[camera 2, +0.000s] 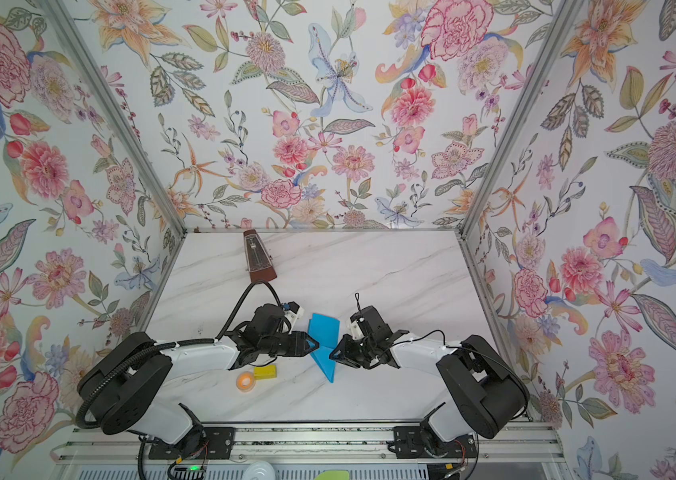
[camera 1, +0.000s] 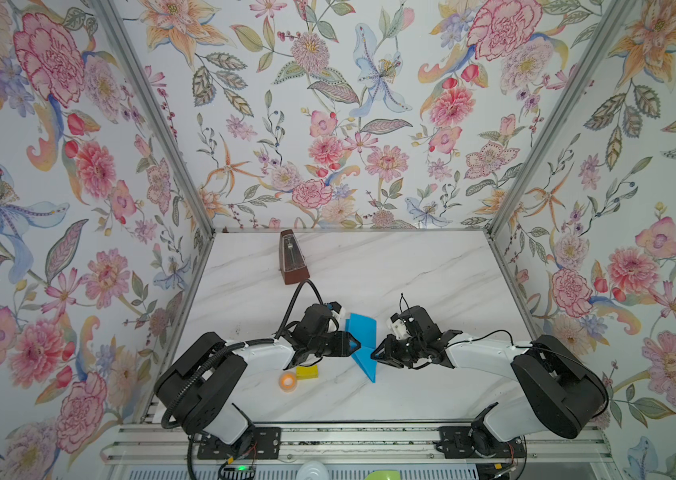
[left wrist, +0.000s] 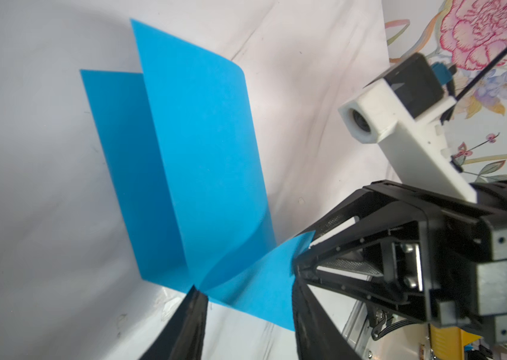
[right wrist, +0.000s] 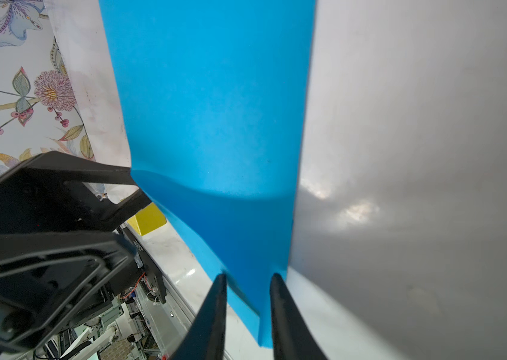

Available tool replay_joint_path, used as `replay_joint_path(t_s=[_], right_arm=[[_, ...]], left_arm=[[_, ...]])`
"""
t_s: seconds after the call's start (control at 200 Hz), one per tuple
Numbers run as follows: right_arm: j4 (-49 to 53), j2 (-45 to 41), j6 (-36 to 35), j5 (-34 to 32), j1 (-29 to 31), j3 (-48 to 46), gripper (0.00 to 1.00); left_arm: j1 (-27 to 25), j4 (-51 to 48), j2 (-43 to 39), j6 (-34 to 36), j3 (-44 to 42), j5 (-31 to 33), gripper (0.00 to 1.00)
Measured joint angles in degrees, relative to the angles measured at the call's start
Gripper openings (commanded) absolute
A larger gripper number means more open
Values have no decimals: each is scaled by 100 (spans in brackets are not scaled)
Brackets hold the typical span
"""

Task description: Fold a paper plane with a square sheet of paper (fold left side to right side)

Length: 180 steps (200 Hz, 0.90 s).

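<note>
The square sheet of paper [camera 1: 363, 332] [camera 2: 324, 332] is bright blue and lies mid-table, bent along a crease. One half lies flat and the other half [left wrist: 202, 156] stands up and curls over. My left gripper [camera 1: 359, 345] [left wrist: 245, 285] is at its left edge, open, with the paper's near edge just beyond the fingertips. My right gripper [camera 1: 371, 355] [right wrist: 247, 277] meets it from the right. Its jaws stand a narrow gap apart, with the sheet's raised corner [left wrist: 305, 246] between them. No paper plane is in view.
A brown metronome [camera 1: 292, 257] stands at the back left of the marble table [camera 1: 432, 270]. A small yellow block [camera 1: 307, 371] and an orange tape roll [camera 1: 287, 381] lie under my left forearm. Flowered walls close in three sides.
</note>
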State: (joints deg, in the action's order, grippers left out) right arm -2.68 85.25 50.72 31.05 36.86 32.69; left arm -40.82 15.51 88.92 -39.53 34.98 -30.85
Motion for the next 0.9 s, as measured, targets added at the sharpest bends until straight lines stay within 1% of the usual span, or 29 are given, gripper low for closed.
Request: replay_joint_path(t_s=[0.11, 0.23, 0.455, 0.58, 0.756, 0.901], right_arm=[[2, 0, 0, 0, 0, 0, 26], [0, 0, 0, 0, -2, 0, 26], [-15, 17, 2, 0, -22, 0, 24], [-17, 28, 2, 0, -22, 0, 24], [-20, 48, 4, 2, -22, 0, 24], [-22, 48, 4, 0, -22, -2, 24]], left_arm=[[0, 142, 197, -63, 0, -50, 37], [0, 133, 323, -68, -13, -50, 40], [0, 240, 376, -68, -24, -81, 38], [0, 393, 385, -68, -24, -201, 34], [0, 498, 520, -68, -24, -240, 24], [0, 474, 553, -39, -24, -240, 20]])
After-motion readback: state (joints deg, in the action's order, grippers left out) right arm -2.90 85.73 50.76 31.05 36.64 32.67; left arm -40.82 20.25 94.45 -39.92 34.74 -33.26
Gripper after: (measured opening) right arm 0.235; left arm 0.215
